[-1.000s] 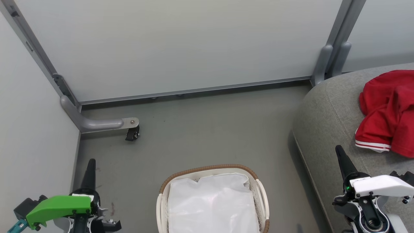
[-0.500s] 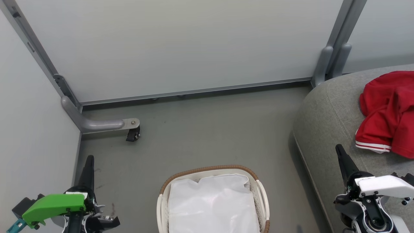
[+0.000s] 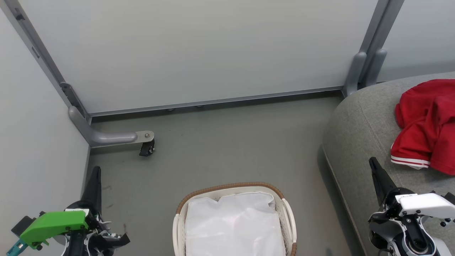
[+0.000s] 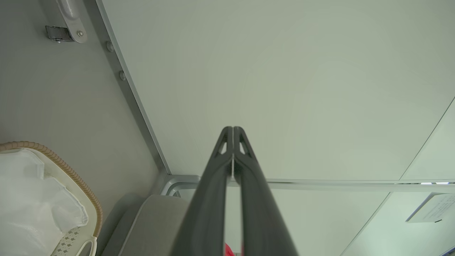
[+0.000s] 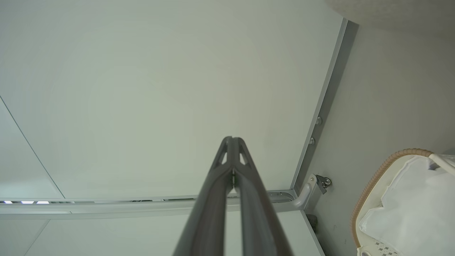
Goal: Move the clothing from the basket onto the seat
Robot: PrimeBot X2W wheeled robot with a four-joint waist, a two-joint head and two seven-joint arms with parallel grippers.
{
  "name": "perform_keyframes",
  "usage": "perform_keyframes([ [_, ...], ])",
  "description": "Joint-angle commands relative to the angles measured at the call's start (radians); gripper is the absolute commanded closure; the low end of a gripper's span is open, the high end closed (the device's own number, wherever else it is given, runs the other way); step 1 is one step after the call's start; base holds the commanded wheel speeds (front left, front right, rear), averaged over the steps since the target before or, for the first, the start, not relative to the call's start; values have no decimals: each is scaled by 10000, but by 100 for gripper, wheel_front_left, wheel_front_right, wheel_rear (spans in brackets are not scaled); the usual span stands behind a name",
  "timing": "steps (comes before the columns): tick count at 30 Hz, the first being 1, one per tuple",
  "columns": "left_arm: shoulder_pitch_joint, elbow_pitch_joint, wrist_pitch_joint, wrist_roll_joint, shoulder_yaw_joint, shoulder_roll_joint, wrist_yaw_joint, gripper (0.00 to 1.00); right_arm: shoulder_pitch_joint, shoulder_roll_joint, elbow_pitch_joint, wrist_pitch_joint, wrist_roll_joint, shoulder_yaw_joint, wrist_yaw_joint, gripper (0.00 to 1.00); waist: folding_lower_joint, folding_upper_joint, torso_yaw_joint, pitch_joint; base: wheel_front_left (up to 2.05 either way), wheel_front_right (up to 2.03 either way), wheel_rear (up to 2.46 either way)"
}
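The left gripper (image 3: 95,177) and the right gripper (image 3: 377,173) are each pressed shut tip to tip with nothing between the fingers. The left one stands high over the floor (image 3: 227,142) and the right one at the front edge of the seat (image 3: 359,128). Between them sits the basket (image 3: 227,187), where the part in view has its white lining (image 3: 234,227) and no red cloth. The clothing (image 3: 424,124) lies bunched on the seat, well apart from the basket. The transfer looks done. Next, check the basket's hidden near end.
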Motion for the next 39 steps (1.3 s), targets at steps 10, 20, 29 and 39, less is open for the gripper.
perform_keyframes([
  [10, -115, -43, 41, -124, 44, 61, -53, 100, 110, -61, -56, 49, 117, -25, 0, 100, 0, 0, 2, -3, 0, 0, 0],
  [20, -114, -44, 41, -124, 43, 62, -53, 100, 109, -60, -56, 48, 117, -24, 0, 100, 0, 0, 2, -3, 0, 0, 0],
  [29, -114, -43, 41, -123, 41, 62, -53, 100, 109, -60, -55, 48, 118, -24, 0, 100, 0, 0, 2, -3, 0, 0, 0],
  [39, -114, -44, 40, -123, 41, 62, -53, 100, 109, -60, -55, 48, 118, -23, 0, 100, 0, 0, 2, -3, 0, 0, 0],
])
